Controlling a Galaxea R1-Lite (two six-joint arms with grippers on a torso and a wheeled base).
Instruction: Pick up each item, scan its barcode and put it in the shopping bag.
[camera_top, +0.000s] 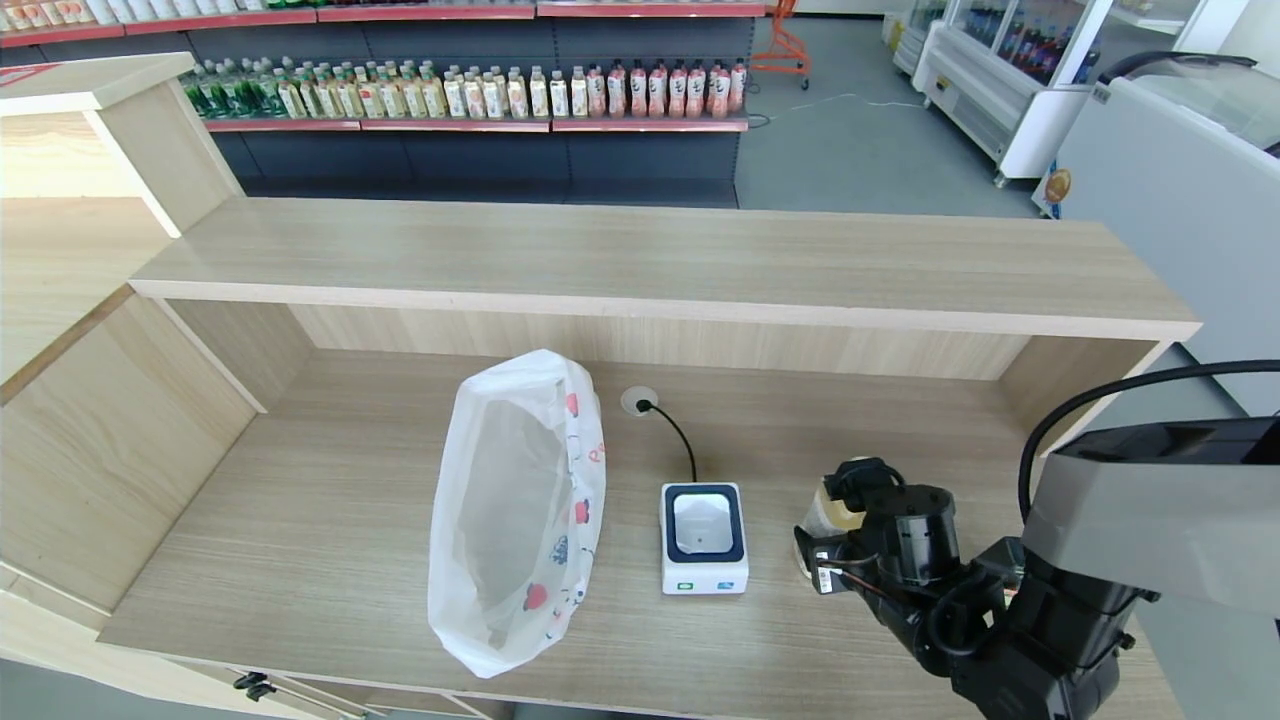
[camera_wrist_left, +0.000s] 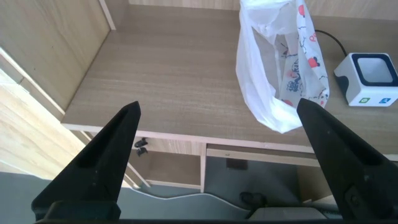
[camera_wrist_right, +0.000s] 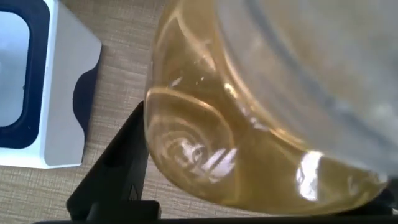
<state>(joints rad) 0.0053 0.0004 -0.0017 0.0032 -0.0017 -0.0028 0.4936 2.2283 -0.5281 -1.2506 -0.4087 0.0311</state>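
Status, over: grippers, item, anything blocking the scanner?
Left gripper open, off counter's near edge. Right gripper closing on bottle, right of scanner. Nothing between them; shopping bag left of scanner.

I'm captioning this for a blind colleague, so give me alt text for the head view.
The robot's right gripper is at a pale tan round container on a light wooden counter, right of a white square barcode scanner. A white plastic shopping bag with small coloured prints lies open left of the scanner.
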